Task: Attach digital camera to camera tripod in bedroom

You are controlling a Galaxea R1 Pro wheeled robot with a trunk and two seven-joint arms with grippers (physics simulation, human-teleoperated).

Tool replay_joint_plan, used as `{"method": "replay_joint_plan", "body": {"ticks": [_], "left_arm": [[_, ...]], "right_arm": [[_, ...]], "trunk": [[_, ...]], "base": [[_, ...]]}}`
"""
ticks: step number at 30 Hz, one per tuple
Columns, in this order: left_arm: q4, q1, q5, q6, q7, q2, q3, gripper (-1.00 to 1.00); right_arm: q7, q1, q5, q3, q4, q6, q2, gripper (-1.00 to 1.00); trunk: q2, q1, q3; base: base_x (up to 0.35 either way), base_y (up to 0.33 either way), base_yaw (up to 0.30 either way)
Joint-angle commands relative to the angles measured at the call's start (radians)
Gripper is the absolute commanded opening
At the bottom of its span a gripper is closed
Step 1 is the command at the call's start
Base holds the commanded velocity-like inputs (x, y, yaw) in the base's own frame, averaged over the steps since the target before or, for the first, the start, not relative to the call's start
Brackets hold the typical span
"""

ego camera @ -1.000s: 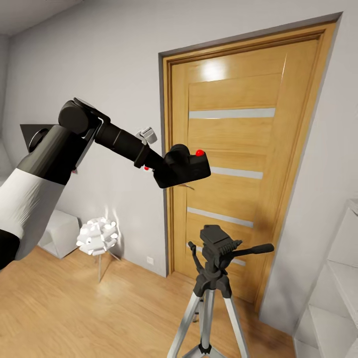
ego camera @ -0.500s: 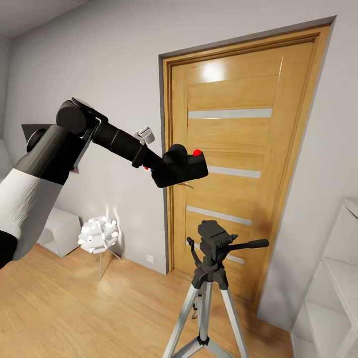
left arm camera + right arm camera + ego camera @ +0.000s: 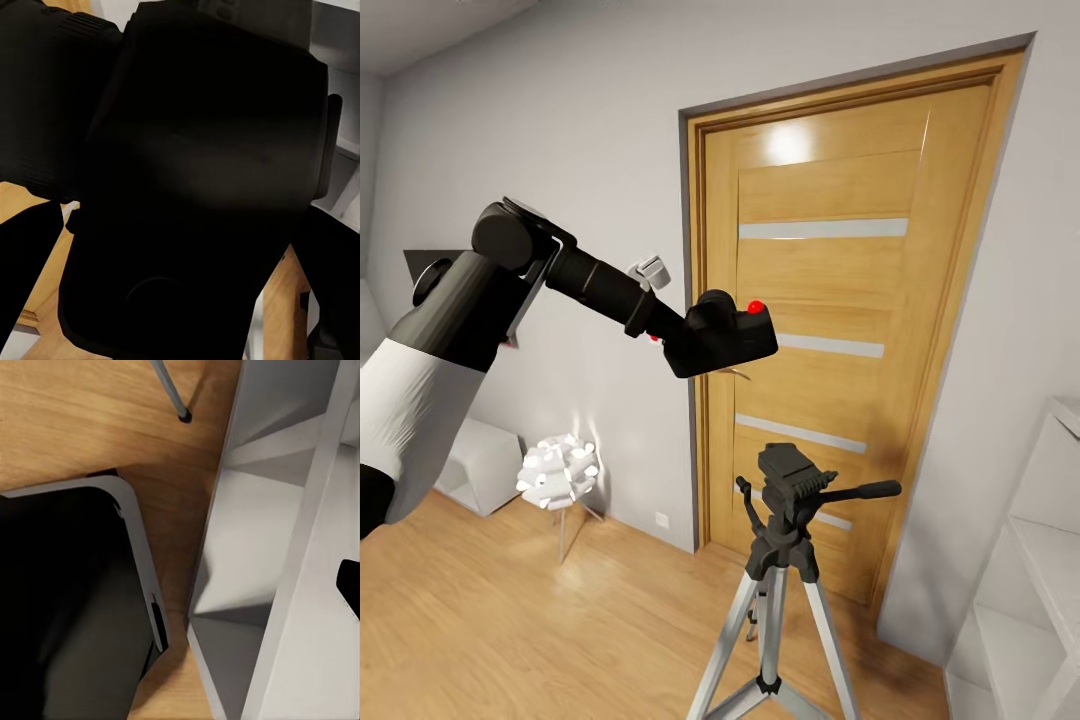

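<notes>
- Since half a second ago, nearly nothing has shifted; a second ago the view sat slightly lower.
- The left gripper (image 3: 678, 345) grasps the digital camera (image 3: 725, 338), held in the air before the oak door (image 3: 840, 300).
- The camera tripod (image 3: 785, 520) stands below, well apart from the camera.
- Right gripper: state cannot be told.

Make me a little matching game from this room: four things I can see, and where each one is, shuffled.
Things:
1. digital camera
2. camera tripod
3. white flower-shaped lamp
4. oak door

Places:
A. on the floor by the wall, left of the door
B. held up in the air by the left gripper
C. set in the grey wall
D. standing in front of the door, head bare

Pairs: 1-B, 2-D, 3-A, 4-C
</notes>
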Motion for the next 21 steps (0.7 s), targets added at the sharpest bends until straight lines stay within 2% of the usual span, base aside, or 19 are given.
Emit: {"method": "replay_joint_plan", "body": {"ticks": [1,11,16,17,18,21], "left_arm": [[-0.001,0.0,-0.01,0.01,-0.009,0.001,-0.001,-1.0],[-0.001,-0.001,-0.009,0.01,-0.009,0.0,-0.001,-1.0],[0.004,-0.002,-0.009,0.01,-0.009,-0.011,0.001,-1.0],[0.051,-0.002,-0.008,0.01,-0.009,-0.032,0.03,-1.0],[0.084,-0.002,-0.009,0.01,-0.009,-0.044,0.055,-1.0],[0.139,-0.002,-0.009,0.01,-0.009,-0.064,0.096,-1.0]], "right_arm": [[0.002,-0.002,-0.007,-0.002,0.005,-0.013,0.0,1.0],[0.0,-0.002,-0.006,-0.001,-0.004,-0.038,-0.001,1.0],[-0.003,-0.002,-0.004,0.001,-0.122,-0.06,-0.005,1.0],[-0.004,-0.002,-0.003,0.001,-0.222,-0.069,-0.018,1.0],[-0.003,-0.002,-0.003,0.001,-0.257,-0.073,-0.024,1.0],[-0.003,-0.002,-0.003,0.0,-0.309,-0.084,-0.03,1.0]], "trunk": [[-0.001,0.0,0.0],[-0.001,0.0,0.0],[-0.001,0.0,0.0],[-0.001,0.0,0.0],[-0.001,0.0,0.0],[-0.001,0.0,0.0]], "base": [[0.0,0.0,0.0],[0.0,0.0,0.093],[0.0,0.0,0.03],[0.0,0.0,0.005],[0.0,0.0,0.003],[0.0,0.0,0.002]]}}
